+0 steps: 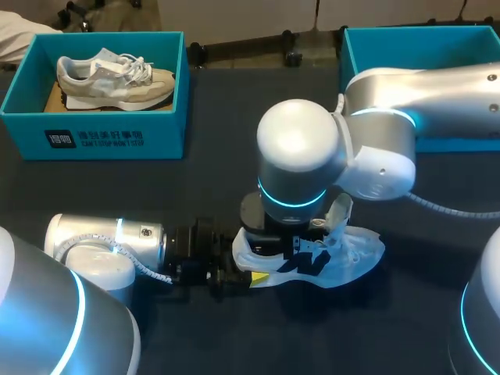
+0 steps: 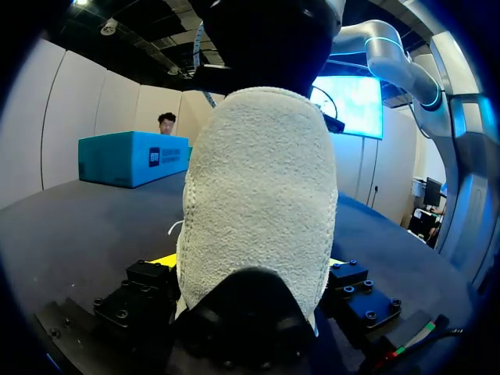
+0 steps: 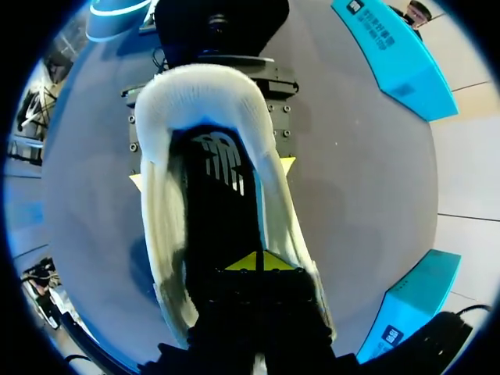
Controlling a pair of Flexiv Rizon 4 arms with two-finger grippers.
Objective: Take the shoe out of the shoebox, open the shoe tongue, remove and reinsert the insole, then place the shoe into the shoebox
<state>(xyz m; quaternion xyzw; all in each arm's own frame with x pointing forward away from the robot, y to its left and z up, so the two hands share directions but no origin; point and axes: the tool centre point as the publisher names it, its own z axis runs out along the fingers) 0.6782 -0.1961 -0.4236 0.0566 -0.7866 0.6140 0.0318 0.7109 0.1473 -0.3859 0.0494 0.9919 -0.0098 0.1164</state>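
Shoe point(image 1: 355, 250) is lying on its sole mid-table, well clear of both boxes, heel pointing toward my left arm.

My left gripper point(image 2: 250, 269) is clamping the heel from both sides. Its wrist view is filling up with the heel's back, and a yellow tip point(image 2: 162, 260) is peeking out beside it.

My right gripper point(image 3: 258, 264) is hanging down inside the shoe's mouth with its tips meeting in one yellow wedge, so it is closed. Whether it is pinching anything thin, I cannot tell.

Heel fabric is showing white, nubbly and towel-like, rounded into a tall dome. The collar is curving as a padded white horseshoe. The insole point(image 3: 215, 203) is lying flat and black inside, with pale striped print.

Only the right wrist view is looking into the shoe's interior. In the head view my right wrist is covering that opening, leaving the pale toe visible.

The table point(image 1: 203, 187) is showing dark and matte. A teal shoebox point(image 1: 117, 141) is sitting at its far left corner, holding a beige-grey sneaker point(image 1: 117, 78). A second teal box point(image 1: 375, 39) is sitting far right, partly behind my right arm.
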